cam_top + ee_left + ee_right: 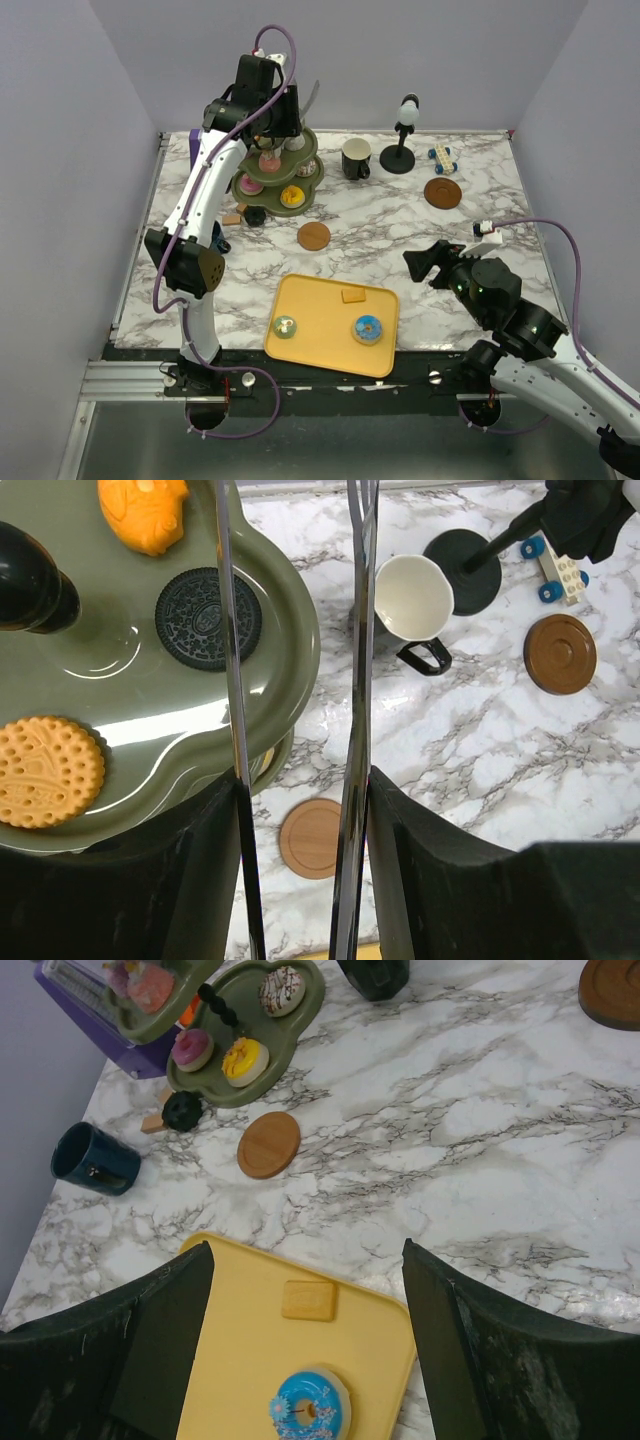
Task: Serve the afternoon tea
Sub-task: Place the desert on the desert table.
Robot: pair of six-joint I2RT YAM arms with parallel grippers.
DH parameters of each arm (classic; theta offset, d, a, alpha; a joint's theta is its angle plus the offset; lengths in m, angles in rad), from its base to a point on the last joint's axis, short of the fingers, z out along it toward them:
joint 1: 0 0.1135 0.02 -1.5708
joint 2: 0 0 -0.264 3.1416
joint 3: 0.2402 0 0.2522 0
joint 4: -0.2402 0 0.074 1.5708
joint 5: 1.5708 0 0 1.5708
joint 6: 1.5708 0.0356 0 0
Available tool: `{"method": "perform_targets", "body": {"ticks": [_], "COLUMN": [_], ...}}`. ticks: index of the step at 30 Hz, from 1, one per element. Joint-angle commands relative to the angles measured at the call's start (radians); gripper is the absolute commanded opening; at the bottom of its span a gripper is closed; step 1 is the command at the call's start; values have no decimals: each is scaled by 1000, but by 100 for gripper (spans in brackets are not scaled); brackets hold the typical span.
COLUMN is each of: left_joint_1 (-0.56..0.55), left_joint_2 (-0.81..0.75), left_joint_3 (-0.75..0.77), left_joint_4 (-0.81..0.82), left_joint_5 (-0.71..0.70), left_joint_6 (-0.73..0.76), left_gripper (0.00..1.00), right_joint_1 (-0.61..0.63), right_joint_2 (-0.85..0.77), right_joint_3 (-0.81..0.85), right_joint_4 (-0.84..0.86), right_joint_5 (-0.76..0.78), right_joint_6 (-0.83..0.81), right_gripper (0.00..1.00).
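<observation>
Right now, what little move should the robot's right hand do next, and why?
Probably keep the right gripper still, as it is not over the blue doughnut. Its jaws stand open and empty above the bare marble beside the yellow tray. The doughnut shows between its fingers in the wrist view, and it is not yet on the olive-green stand.

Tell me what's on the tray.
On the tray: a blue doughnut, a greenish doughnut and a tan biscuit. The top view shows it all; in the right wrist view the right fingers hide the greenish doughnut and the near corners.
</observation>
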Motion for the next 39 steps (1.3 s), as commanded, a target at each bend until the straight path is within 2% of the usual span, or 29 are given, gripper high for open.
{"method": "perform_targets", "body": {"ticks": [1, 20, 25, 34, 39], "left_joint_1": [35, 67, 68, 66, 58], "left_joint_2": [2, -91, -156, -246, -367], "left_joint_3": [-24, -89, -125, -93, -184], "left_joint_4": [4, -52, -33, -39, -9], "left_joint_5": [68, -20, -10, 39, 36], "left_joint_6": [-47, -9, -8, -30, -30], "left_gripper": [55, 54, 54, 53, 53], "right_joint_1": [2, 2, 2, 2, 2], "right_joint_2": [-1, -13, -12, -21, -18], "right_joint_3": [-11, -15, -14, -13, -14], "right_joint_4": [9, 8, 8, 8, 9], "right_joint_5": [-7, -7, -8, -6, -6], "right_joint_6": [-6, -4, -5, -6, -6], "right_gripper": [84, 84, 84, 84, 84]}}
